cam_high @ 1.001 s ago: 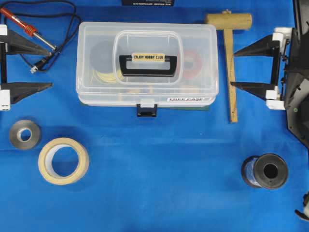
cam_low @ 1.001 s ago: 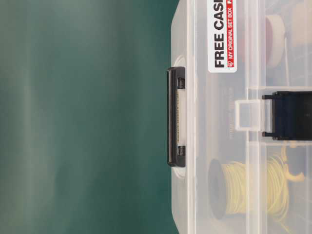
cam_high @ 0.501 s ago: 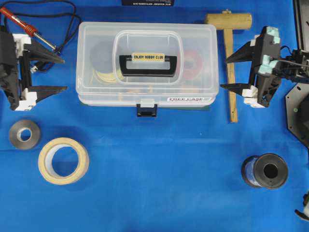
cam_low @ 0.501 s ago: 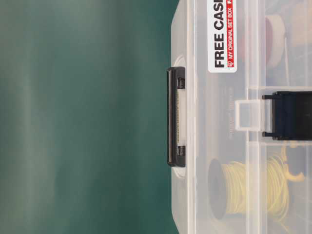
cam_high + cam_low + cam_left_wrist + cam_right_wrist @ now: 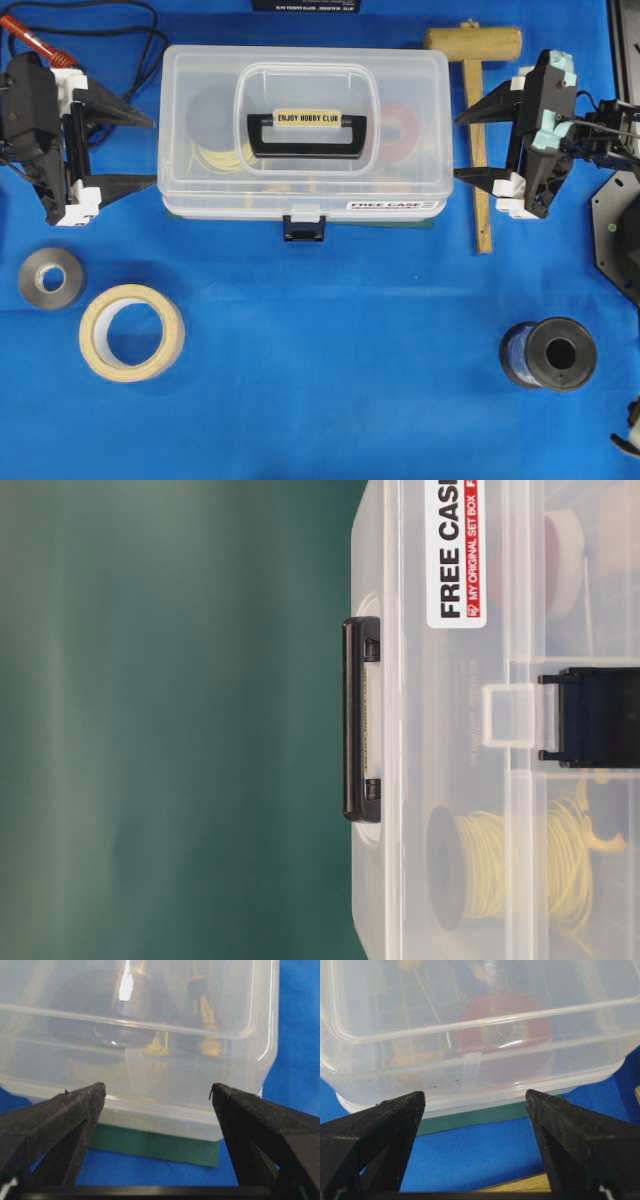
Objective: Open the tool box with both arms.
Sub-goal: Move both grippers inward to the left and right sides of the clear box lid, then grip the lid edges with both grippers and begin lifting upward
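Observation:
The clear tool box (image 5: 305,130) lies shut on the blue cloth, its black handle (image 5: 306,135) flat on the lid and its black latch (image 5: 304,228) closed at the front. It also shows in the table-level view (image 5: 480,720). My left gripper (image 5: 150,152) is open and empty just off the box's left end, which fills the left wrist view (image 5: 150,1050). My right gripper (image 5: 460,145) is open and empty just off the right end, which fills the right wrist view (image 5: 480,1035). Neither gripper touches the box.
A wooden mallet (image 5: 478,120) lies under my right gripper. A soldering iron with its cable (image 5: 60,50) lies at the back left. A grey tape roll (image 5: 50,277), a masking tape roll (image 5: 131,332) and a black spool (image 5: 550,352) lie in front.
Both grippers have moved inward toward the two ends of the box, jaws still open. The box has not moved.

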Available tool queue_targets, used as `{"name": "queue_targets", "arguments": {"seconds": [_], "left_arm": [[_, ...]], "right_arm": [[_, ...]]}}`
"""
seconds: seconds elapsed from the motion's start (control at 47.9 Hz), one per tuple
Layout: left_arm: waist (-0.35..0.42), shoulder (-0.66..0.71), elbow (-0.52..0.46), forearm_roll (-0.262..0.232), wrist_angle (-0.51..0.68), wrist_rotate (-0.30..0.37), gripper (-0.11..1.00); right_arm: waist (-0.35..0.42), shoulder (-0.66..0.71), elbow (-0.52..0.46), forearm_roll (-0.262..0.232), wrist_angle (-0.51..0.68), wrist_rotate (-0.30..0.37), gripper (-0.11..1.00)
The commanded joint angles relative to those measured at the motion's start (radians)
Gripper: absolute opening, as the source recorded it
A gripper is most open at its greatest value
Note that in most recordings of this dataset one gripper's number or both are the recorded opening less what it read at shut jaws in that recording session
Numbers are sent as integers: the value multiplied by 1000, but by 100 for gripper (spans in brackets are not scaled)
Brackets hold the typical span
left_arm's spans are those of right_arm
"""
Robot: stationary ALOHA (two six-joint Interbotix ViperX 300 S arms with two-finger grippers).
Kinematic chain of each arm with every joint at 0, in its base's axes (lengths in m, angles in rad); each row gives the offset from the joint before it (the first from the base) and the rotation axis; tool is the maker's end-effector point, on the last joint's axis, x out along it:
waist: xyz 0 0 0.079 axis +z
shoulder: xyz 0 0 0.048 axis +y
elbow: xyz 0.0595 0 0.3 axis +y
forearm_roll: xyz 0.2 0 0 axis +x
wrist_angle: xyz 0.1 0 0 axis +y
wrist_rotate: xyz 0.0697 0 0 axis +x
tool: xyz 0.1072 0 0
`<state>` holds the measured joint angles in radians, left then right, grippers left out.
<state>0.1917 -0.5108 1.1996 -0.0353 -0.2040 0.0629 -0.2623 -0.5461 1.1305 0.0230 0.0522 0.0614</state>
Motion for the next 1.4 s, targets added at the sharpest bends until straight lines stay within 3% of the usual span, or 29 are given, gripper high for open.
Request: {"name": "queue_targets", "arguments": {"seconds": [0.0, 0.751, 1.377], "left_arm": [[2, 15, -37, -3, -15, 0, 90], [17, 8, -66, -3, -38, 12, 90], [61, -144, -60, -2, -31, 15, 90]], "right_arm": [[6, 6, -34, -2, -26, -2, 81], [32, -3, -95, -3, -25, -5, 81], [31, -129, -124, -29, 40, -11, 81]]}}
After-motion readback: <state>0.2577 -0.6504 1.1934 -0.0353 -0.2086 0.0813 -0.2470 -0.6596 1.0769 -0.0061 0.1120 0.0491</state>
